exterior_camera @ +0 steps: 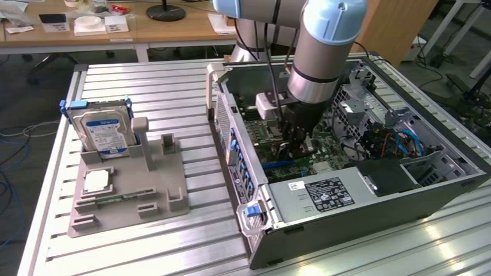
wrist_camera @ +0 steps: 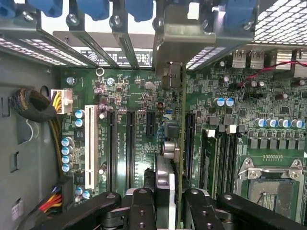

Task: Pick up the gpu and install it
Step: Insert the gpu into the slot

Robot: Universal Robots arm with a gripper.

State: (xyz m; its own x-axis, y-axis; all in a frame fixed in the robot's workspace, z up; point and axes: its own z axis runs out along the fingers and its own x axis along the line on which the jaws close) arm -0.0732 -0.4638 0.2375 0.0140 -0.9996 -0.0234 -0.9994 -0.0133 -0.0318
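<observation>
On the exterior view's left, a grey holder tray [exterior_camera: 153, 201] on the slatted desk [exterior_camera: 176, 86] carries a hard drive [exterior_camera: 103, 131] upright and a CPU chip [exterior_camera: 96, 181]. To the right, the arm reaches into the open PC case [exterior_camera: 429, 192]. The claw [wrist_camera: 165, 191], narrow, grips the gpu [wrist_camera: 171, 143] edge-on, upright over the motherboard [wrist_camera: 139, 96] betw. expansion slots, bracket end at the rear slot openings.

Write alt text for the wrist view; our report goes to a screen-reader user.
The gripper holds the gpu edge-on, upright over a green motherboard inside an open computer case, its silver bracket at the rear slot openings. An empty CPU socket sits nearby.
</observation>
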